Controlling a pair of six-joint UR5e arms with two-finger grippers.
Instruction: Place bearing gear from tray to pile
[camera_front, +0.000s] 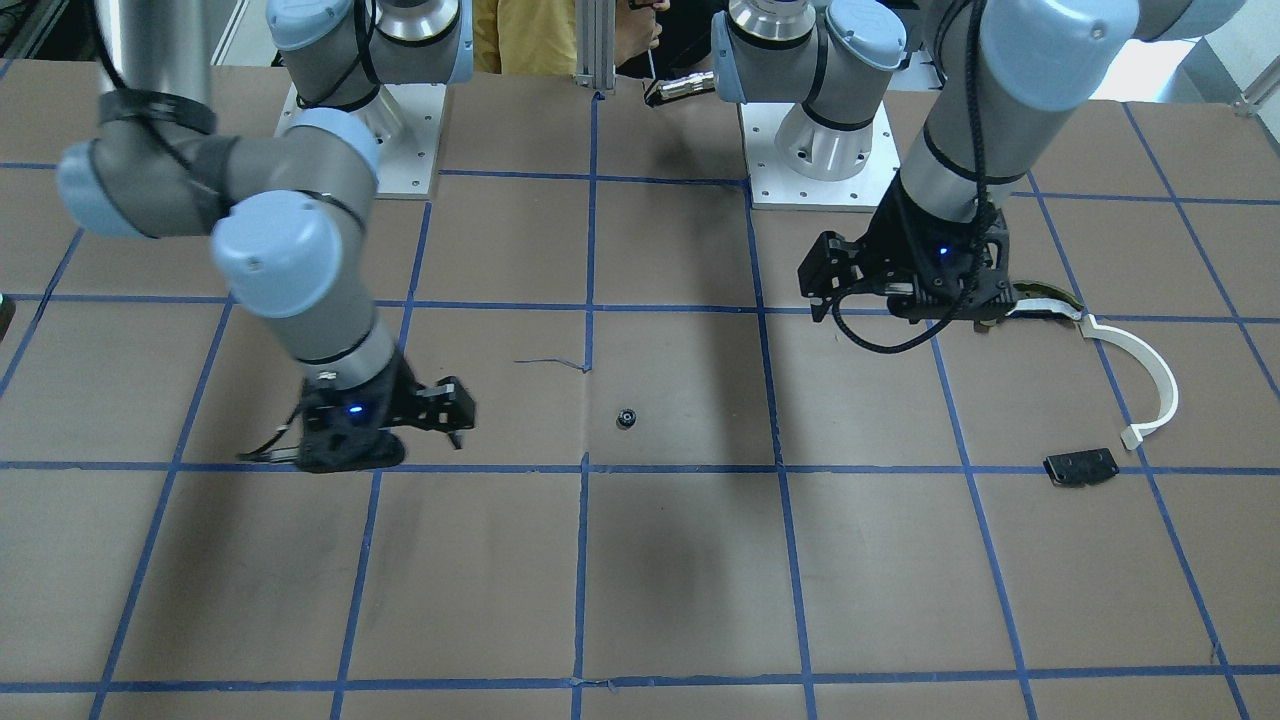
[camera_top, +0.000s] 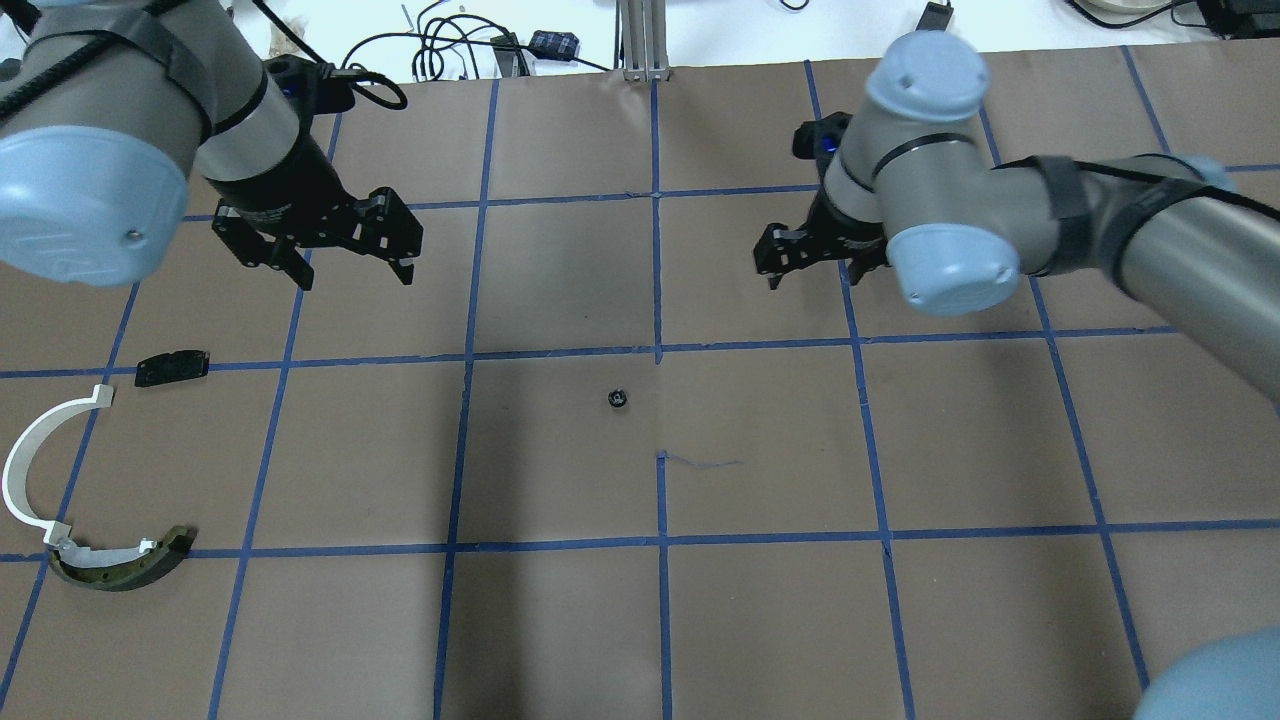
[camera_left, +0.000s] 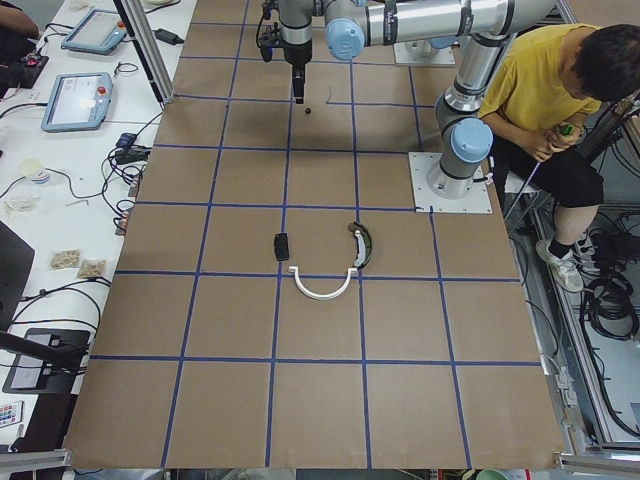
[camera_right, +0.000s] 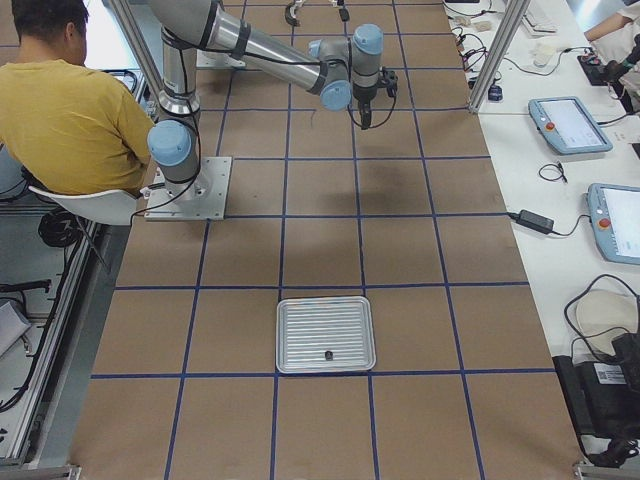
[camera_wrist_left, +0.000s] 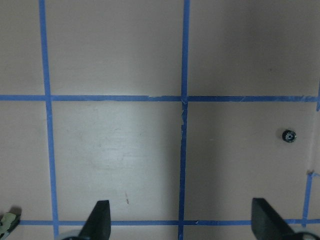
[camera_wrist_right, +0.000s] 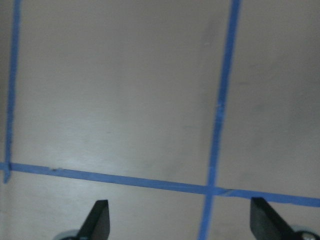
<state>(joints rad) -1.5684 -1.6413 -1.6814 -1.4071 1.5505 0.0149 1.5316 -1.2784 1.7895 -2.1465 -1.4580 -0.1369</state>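
A small black bearing gear (camera_top: 618, 399) lies alone on the brown table, also in the front view (camera_front: 627, 418) and the left wrist view (camera_wrist_left: 288, 135). My left gripper (camera_top: 352, 278) is open and empty, above the table to the gear's far left. My right gripper (camera_top: 812, 265) is open and empty, to its far right. The pile lies at the table's left: a white curved strip (camera_top: 25, 465), an olive-and-white curved piece (camera_top: 120, 567) and a flat black plate (camera_top: 172, 367). A silver tray (camera_right: 300, 334) in the exterior right view holds one small dark part (camera_right: 328, 354).
Blue tape lines (camera_top: 658, 350) mark a grid on the table. A person in a yellow shirt (camera_right: 70, 110) sits behind the arm bases (camera_right: 185, 185). Cables and pendants (camera_right: 570, 125) lie on the side bench.
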